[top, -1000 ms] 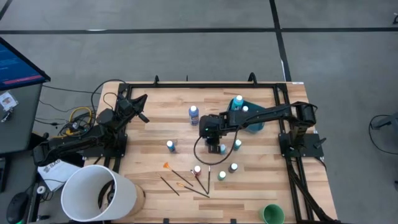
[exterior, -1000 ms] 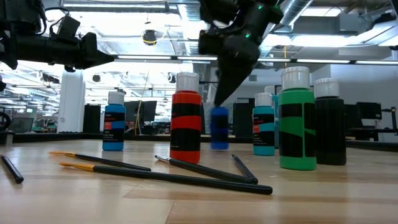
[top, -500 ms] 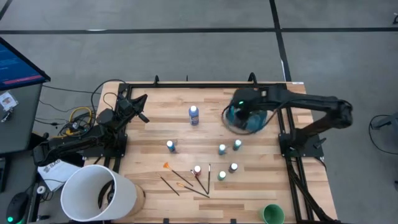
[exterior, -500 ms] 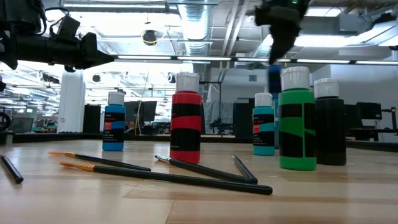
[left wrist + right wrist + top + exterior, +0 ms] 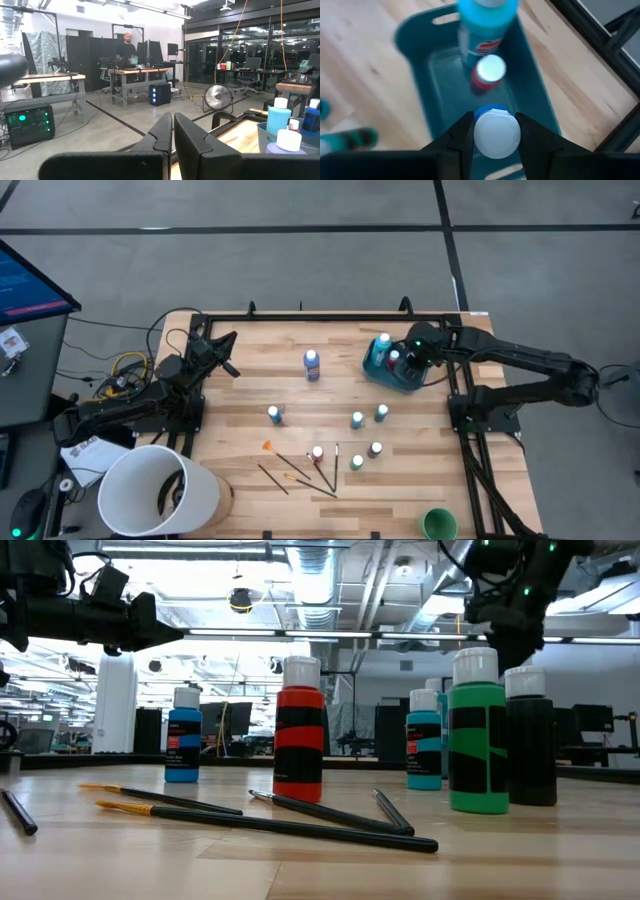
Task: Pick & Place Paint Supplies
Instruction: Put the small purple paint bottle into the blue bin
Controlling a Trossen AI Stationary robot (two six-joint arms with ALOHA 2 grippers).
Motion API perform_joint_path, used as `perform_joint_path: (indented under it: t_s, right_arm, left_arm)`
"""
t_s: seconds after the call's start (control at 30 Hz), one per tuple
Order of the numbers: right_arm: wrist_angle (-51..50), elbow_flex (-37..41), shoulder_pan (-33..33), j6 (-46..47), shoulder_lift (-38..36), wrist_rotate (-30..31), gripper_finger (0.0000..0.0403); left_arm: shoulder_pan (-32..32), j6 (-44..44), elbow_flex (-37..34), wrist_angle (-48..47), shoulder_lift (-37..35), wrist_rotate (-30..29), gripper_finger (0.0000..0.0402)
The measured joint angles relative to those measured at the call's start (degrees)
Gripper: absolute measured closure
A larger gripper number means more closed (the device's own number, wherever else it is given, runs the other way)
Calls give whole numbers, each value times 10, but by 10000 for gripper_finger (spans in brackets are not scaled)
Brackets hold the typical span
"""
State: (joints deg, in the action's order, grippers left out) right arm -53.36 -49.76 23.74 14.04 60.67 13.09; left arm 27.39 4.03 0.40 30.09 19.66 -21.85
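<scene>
My right gripper (image 5: 412, 358) hangs over the teal tub (image 5: 402, 383) near the table's far right corner, shut on a small blue paint bottle (image 5: 496, 134). Inside the tub stand a tall light-blue bottle (image 5: 485, 25) and a small red one (image 5: 489, 72). Several small white-capped bottles (image 5: 357, 420) stand on their bases at mid-table, and a taller blue one (image 5: 311, 363) stands farther back. Thin brushes (image 5: 300, 470) lie flat near the front edge. My left gripper (image 5: 226, 345) waits shut over the table's far left part. My right gripper pinches the small blue bottle at its white cap (image 5: 496, 135), one finger (image 5: 462, 135) on each side. The fingers come from above, pointing down. The bottle hangs upright below them, lifted clear above the tub's floor.
A big white bucket (image 5: 158, 490) stands at the near left corner and a green cup (image 5: 438, 524) at the near right edge. In the low view the red (image 5: 300, 730), green (image 5: 477, 735) and dark (image 5: 530, 740) bottles stand in front. Bare wood lies between the left arm and the bottles.
My right gripper has risen from among the bottles at mid-table with the small blue bottle in its fingers. It has carried the bottle toward the table's far right and now holds it over the teal tub.
</scene>
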Motion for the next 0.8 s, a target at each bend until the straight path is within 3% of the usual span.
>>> perform_joint_path:
  t_s: [0.27, 0.8]
  right_arm:
    - [71, 69, 48, -27, 5, -18, 288]
    - [138, 109, 76, -48, 5, -47, 288]
  left_arm:
    - [0, 0, 0, 0, 0, 0, 394]
    - [0, 0, 0, 0, 0, 0, 394]
